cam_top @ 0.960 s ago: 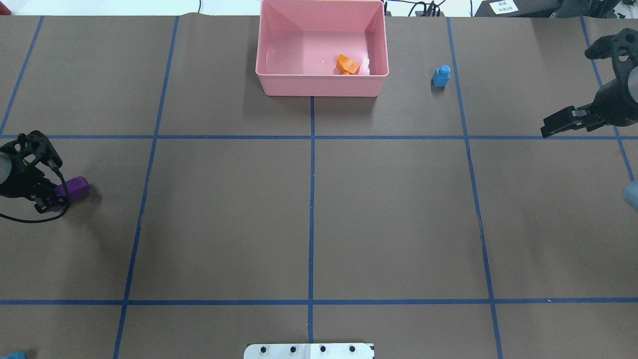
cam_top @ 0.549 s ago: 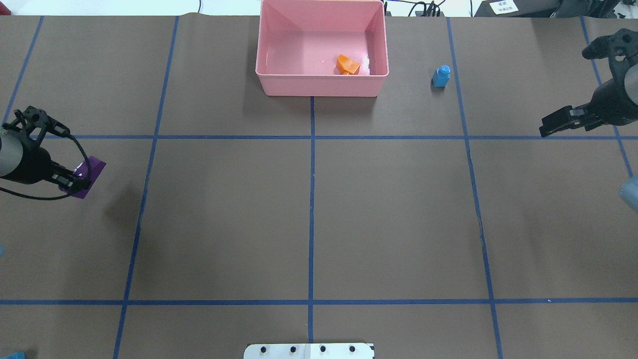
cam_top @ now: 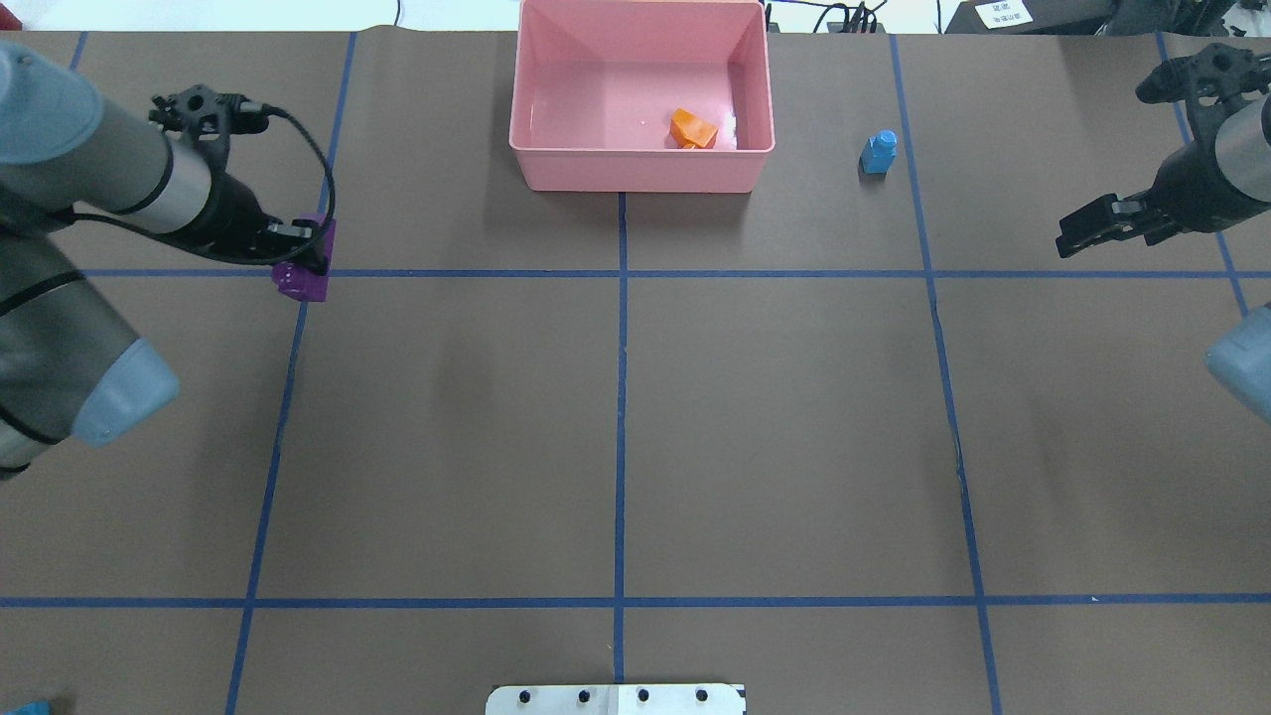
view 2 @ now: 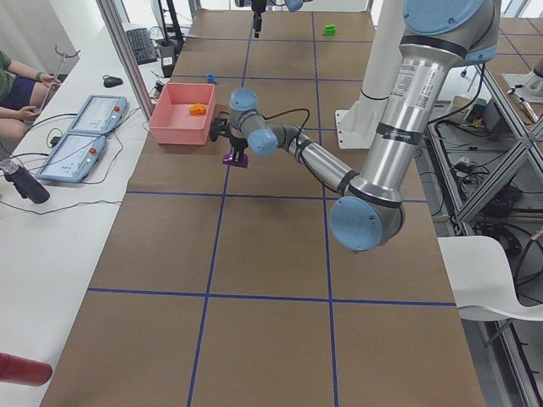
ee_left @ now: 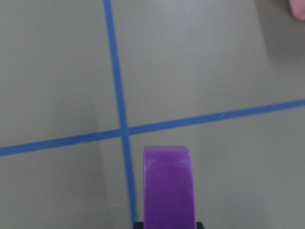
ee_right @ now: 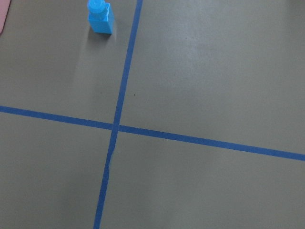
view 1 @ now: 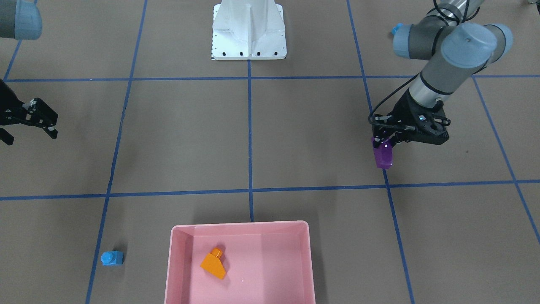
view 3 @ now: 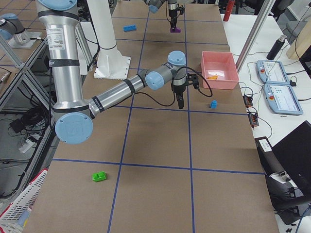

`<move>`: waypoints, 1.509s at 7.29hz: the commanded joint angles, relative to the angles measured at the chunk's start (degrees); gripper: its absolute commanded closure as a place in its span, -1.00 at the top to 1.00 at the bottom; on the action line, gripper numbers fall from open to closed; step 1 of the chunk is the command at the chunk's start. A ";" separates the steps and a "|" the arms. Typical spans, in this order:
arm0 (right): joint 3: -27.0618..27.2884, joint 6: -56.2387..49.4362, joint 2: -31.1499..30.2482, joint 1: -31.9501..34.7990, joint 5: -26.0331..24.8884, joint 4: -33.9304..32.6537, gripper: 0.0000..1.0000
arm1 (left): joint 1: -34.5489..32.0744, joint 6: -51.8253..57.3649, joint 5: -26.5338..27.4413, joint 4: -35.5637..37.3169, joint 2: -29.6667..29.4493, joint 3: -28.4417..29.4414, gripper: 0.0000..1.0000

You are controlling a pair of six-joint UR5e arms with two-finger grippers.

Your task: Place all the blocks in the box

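Observation:
My left gripper (cam_top: 301,256) is shut on the purple curved wedge (cam_top: 306,282) and holds it above the table, left of the pink box (cam_top: 635,171). The wedge also shows in the front view (view 1: 383,157) and in the left wrist view (ee_left: 169,186). The orange sloped block (cam_top: 692,129) lies inside the box. The small blue cube (cam_top: 879,152) stands on the table right of the box. My right gripper (view 1: 31,131) is open and empty, hovering right of the blue cube. The green block (view 3: 100,176) and the long blue bar (view 3: 129,28) lie far from the box.
The white robot base (view 1: 249,33) stands at the table's near-robot edge. Blue tape lines (cam_top: 621,397) grid the brown table. Operator consoles (view 2: 81,136) lie on a side bench beyond the box.
My left gripper has lifted the purple wedge off the table and carried it right and farther away, toward the box. My right gripper has shifted slightly left.

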 commanded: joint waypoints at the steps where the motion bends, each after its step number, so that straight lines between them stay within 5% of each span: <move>1: -2.17 -0.24 2.55 -0.11 0.00 0.00 0.99 | 0.18 -2.25 -0.10 12.89 -16.92 7.97 -1.00; 4: -5.68 -0.33 5.89 -0.11 0.00 0.00 0.99 | 0.10 -6.90 0.16 12.38 -37.31 33.43 -1.00; 8: -7.79 -0.60 7.30 -0.11 0.00 0.00 0.99 | -1.05 -18.23 1.47 -4.79 -48.17 60.00 -1.00; 10: -7.79 -0.68 7.48 -0.11 0.00 0.00 0.99 | -1.13 -20.27 4.56 -12.12 -50.20 67.77 -1.00; 11: -7.88 -0.68 7.48 -0.11 0.00 0.00 0.99 | -1.05 -20.36 4.56 -12.32 -50.38 67.88 -0.56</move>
